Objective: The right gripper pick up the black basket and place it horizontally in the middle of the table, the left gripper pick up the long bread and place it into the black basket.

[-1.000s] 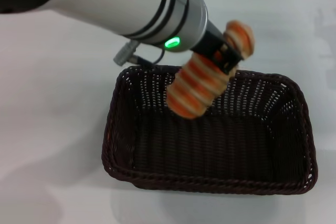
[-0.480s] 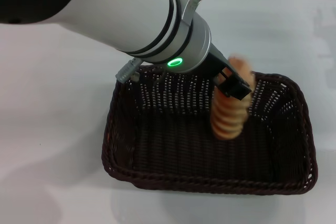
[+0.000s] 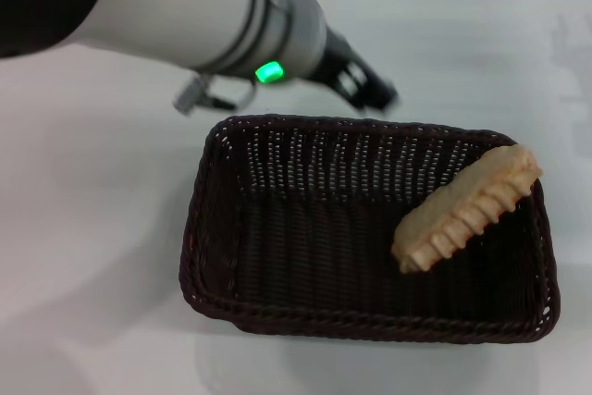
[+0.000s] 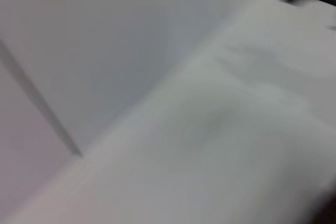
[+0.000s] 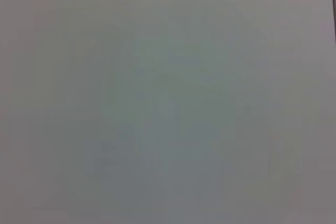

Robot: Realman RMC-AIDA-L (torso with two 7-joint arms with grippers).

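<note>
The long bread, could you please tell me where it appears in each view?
Head view: long bread lies pale underside up in the black basket's right end, one end against the rim.
Left wrist view: not in it.
Right wrist view: not in it.
Shared landmark: the white table, in head and left wrist views.

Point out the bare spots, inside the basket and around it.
Inside the black basket, the floor on the robot's left of the long bread is bare. The table is bare left of the basket. Crowded: behind the rim, where the left end effector hangs.
</note>
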